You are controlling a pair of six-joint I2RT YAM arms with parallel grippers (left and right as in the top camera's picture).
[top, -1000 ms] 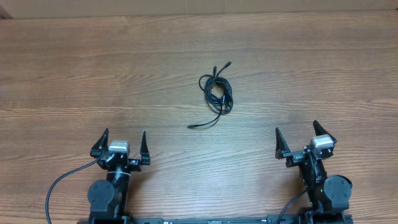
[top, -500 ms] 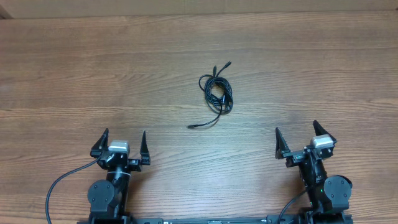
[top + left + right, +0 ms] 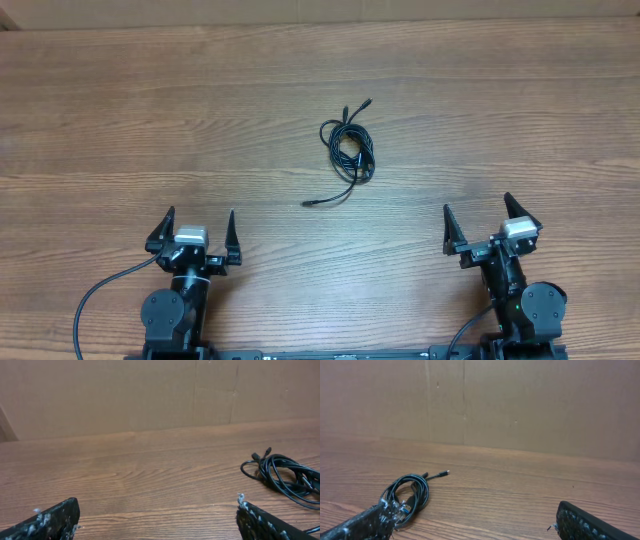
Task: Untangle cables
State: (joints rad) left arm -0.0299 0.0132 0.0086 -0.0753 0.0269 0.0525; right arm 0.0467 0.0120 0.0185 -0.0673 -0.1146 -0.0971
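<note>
cables (image 3: 349,148): small black coiled tangle lying flat on the desk (image 3: 150,120), about mid-width, in the far half
loose ends: one strand trails out of the coil to the near-left and ends in a plug tip; two short plug ends stick out at the far-right of the coil
cables vs claws: well apart from both, nothing touching them; farther out than the arms, between them left to right
left claw (image 3: 199,215): near-left part of desk, jaws spread wide, bare wood between them, holding nothing
right claw (image 3: 477,205): near-right part of desk, jaws also wide apart, empty
left wrist view: both fingers (image 3: 55,517) sit at the bottom corners; the tangle shows at the right, beyond the right finger
right wrist view: tangle at lower left, beyond the left finger (image 3: 355,527); one plug tip points to the right
backdrop: brown cardboard wall (image 3: 125,395) along the far edge of the desk
arm lead (image 3: 100,290): thicker black cable looping from the left arm base, near-left
</note>
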